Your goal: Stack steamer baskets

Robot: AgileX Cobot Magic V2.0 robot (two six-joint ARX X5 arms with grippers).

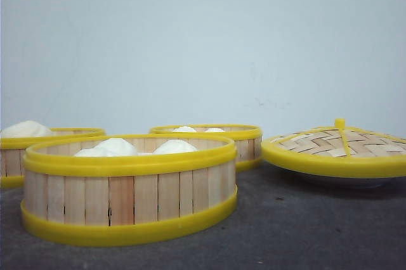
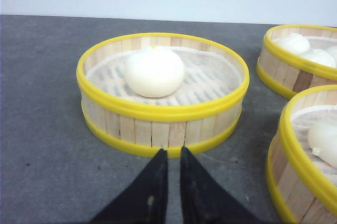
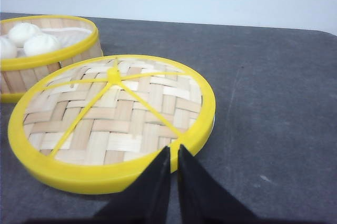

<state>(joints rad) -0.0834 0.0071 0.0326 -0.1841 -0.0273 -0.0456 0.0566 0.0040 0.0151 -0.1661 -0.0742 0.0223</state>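
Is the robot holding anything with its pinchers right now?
No. The left tool is closed on nothing, just short of a steamer basket. The right tool is closed too, empty, by the woven lid.

No text, label, brand, number or sign can be read in any view. The baskets (image 1: 130,187), the lid (image 3: 113,121), the table (image 3: 274,103) and the wall (image 1: 203,42) are seen to carry no lettering.
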